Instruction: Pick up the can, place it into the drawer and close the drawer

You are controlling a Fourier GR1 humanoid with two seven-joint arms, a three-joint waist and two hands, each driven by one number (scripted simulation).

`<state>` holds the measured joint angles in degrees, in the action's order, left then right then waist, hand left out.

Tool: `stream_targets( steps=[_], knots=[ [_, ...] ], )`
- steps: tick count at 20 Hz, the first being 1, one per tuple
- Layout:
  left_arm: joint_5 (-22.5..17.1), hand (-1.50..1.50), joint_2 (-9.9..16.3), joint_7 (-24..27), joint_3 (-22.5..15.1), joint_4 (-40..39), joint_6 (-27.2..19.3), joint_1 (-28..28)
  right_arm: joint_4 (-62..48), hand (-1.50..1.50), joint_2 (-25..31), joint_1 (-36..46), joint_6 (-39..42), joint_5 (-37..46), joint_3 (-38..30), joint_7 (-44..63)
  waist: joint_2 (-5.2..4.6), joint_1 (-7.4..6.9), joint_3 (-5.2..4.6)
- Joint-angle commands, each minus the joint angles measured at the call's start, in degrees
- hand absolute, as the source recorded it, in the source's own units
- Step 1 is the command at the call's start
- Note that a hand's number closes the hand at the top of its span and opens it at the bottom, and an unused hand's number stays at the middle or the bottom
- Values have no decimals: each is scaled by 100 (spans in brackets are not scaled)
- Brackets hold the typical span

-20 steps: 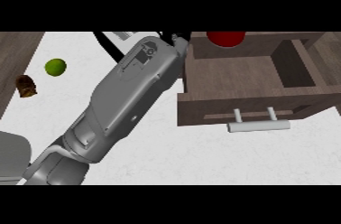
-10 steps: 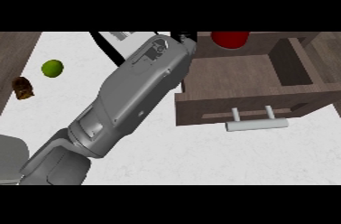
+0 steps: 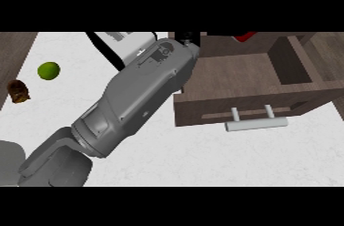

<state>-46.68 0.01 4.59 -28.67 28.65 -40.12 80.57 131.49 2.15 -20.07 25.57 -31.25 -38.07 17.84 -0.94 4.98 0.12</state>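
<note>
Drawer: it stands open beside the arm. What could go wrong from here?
The red can shows only as a sliver at the view's top edge, so a grasp may be misjudged. The left forearm crosses the open drawer's left wall and might bump it. The left hand is mostly hidden.

A: How's the light?

B: Even and soft, no glare. The white counter (image 3: 222,161) reads bright, with only faint mottling.

A: Shadows?

B: No clear one under the drawer (image 3: 269,79) front or its handle (image 3: 256,125). The drawer's inside walls are darker than its floor.

A: The forearm (image 3: 134,102)?

B: Grey, with a pale sheen along its upper face, darker toward the underside.

A: Any blur?

B: Edges look soft throughout. The lime (image 3: 48,70) shows a gentle highlight.
</note>
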Motion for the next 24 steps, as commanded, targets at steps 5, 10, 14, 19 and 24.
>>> stream_targets(
  steps=[5, 10, 14, 19, 24],
  knots=[
    [-403, -150, -1, -22, -365, -313, -461, 215, 108, -150, -145, 54, -100, 229, 173, 149, -27, 47, 2],
    [-619, -150, -1, 278, -547, -267, -504, 21, -161, -150, -46, 150, 21, 190, 77, 3, -29, 66, 4],
    [-765, -150, -1, 524, -485, -481, -432, 40, 38, -150, 141, 236, -77, 19, 73, 218, -42, 80, -1],
    [-941, -150, -1, 618, -514, -429, -416, 141, 204, -150, 4, 404, 63, 652, 0, -388, -47, 36, 3],
    [-1115, -150, -1, 982, -506, -123, -346, -83, 483, -150, 686, 570, 471, 1143, -267, -799, -15, -40, -5]
  ],
)
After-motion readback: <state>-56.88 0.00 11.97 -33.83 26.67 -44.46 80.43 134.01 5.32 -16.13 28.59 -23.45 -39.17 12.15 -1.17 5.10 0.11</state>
